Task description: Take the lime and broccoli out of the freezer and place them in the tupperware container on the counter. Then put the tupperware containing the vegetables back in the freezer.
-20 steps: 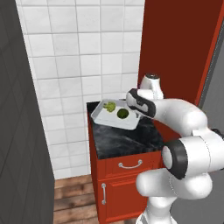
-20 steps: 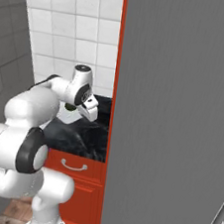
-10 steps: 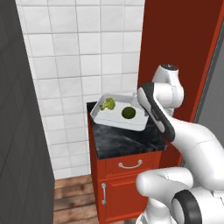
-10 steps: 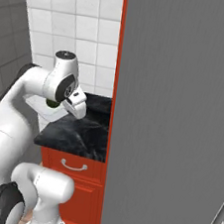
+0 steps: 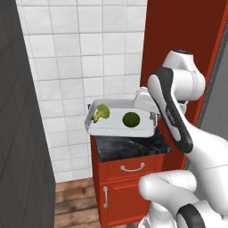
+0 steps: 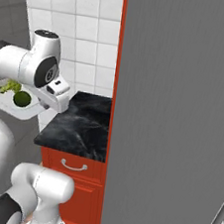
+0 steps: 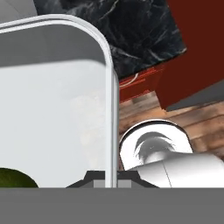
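Note:
My gripper [image 5: 154, 117] is shut on the right rim of the tupperware container [image 5: 116, 130] and holds it in the air above the counter [image 5: 129, 147]. Inside the tray lie the bumpy broccoli [image 5: 101, 112] on the left and the smooth dark lime [image 5: 131, 119] near the middle. From the right base the tray [image 6: 18, 113] hangs left of the counter [image 6: 82, 125] with the lime [image 6: 22, 98] and broccoli [image 6: 9, 86] in it, the gripper [image 6: 39, 105] beside it. In the hand view the tray's rim [image 7: 110, 87] runs between my fingertips, and the lime's edge [image 7: 12, 178] shows.
The freezer's ridged grey door [image 6: 175, 117] stands close on the right. A red cabinet with drawer [image 5: 131, 167] carries the counter, and a tall red panel [image 5: 178, 31] rises behind my arm. A dark grey wall [image 5: 20, 133] bounds the left. Wooden floor [image 7: 144, 109] lies below.
The arm has lifted the tray with both vegetables off the counter and carried it up and to the left, swinging its upper links higher.

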{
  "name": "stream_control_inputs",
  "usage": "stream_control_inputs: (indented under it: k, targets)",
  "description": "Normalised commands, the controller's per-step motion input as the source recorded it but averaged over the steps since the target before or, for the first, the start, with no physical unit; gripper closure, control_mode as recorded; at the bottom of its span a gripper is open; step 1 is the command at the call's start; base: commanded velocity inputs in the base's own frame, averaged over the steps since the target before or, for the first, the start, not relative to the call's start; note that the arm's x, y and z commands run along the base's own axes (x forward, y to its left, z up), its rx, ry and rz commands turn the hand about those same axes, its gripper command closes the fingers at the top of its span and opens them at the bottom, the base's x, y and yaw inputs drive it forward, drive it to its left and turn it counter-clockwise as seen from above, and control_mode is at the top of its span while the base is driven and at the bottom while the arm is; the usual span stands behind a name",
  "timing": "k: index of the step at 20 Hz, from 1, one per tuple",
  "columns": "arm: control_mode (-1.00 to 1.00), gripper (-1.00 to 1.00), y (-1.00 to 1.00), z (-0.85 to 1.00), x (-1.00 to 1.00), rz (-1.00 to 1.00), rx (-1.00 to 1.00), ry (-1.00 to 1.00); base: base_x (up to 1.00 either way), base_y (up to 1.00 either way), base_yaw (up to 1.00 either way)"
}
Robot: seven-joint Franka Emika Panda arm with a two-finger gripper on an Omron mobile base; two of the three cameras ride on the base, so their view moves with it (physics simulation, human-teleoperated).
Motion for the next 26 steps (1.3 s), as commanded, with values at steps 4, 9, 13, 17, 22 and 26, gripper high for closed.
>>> stream_control_inputs:
  k: [4, 9, 13, 17, 22, 26]
  targets:
    - [-1.0, 1.0, 0.26, 0.35, -0.71, 0.16, 0.01, 0.08, 0.0, 0.0, 0.0]
    - [-1.0, 1.0, 0.14, 0.26, -0.8, 0.14, 0.03, 0.03, 0.0, 0.0, 0.0]
    - [-1.0, 1.0, 0.06, 0.15, -0.76, 0.1, 0.06, 0.0, 0.0, 0.0, 0.0]
    - [-1.0, 1.0, 0.01, 0.13, -0.59, 0.08, 0.08, 0.01, 0.0, 0.0, 0.0]
    - [-1.0, 1.0, 0.04, 0.05, -0.29, 0.04, 0.08, 0.02, 0.0, 0.0, 0.0]
    - [-1.0, 1.0, 0.11, 0.0, -0.29, 0.0, 0.12, 0.04, 0.0, 0.0, 0.0]
